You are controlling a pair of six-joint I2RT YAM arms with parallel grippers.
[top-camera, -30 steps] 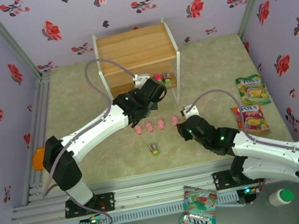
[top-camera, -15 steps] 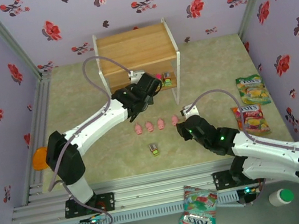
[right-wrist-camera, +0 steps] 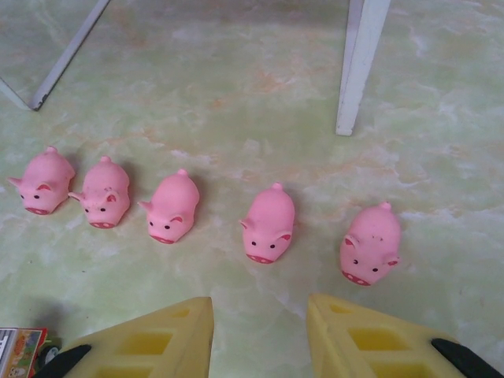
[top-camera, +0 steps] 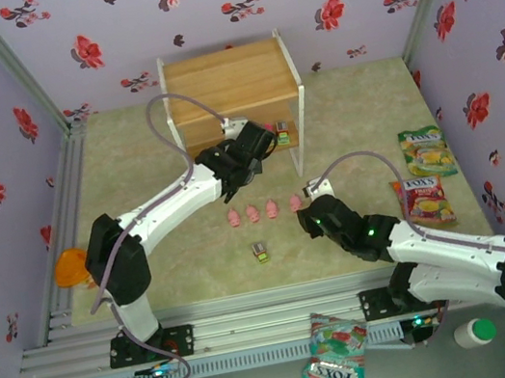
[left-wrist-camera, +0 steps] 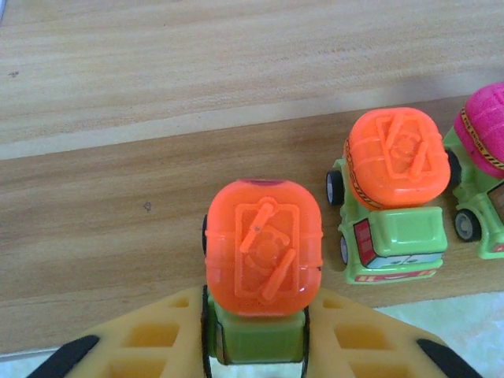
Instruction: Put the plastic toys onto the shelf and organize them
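The orange-topped green plastic toy truck [left-wrist-camera: 264, 248], lower centre, was gripped by the left tool [left-wrist-camera: 256, 315] at the front edge of the light wooden shelf [left-wrist-camera: 118, 213]. Released there, it could be rolled off. The right tool [right-wrist-camera: 260, 315] was spread open over pink plastic pigs [right-wrist-camera: 269, 223].

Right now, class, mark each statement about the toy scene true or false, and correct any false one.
1. Five pink pigs stand in a row on the table. True.
2. The right tool holds a pig. False: it is open, holding nothing.
3. The left tool grips an orange-topped truck at the shelf. True.
4. Every truck is on the shelf. False: one loose truck sits on the table.
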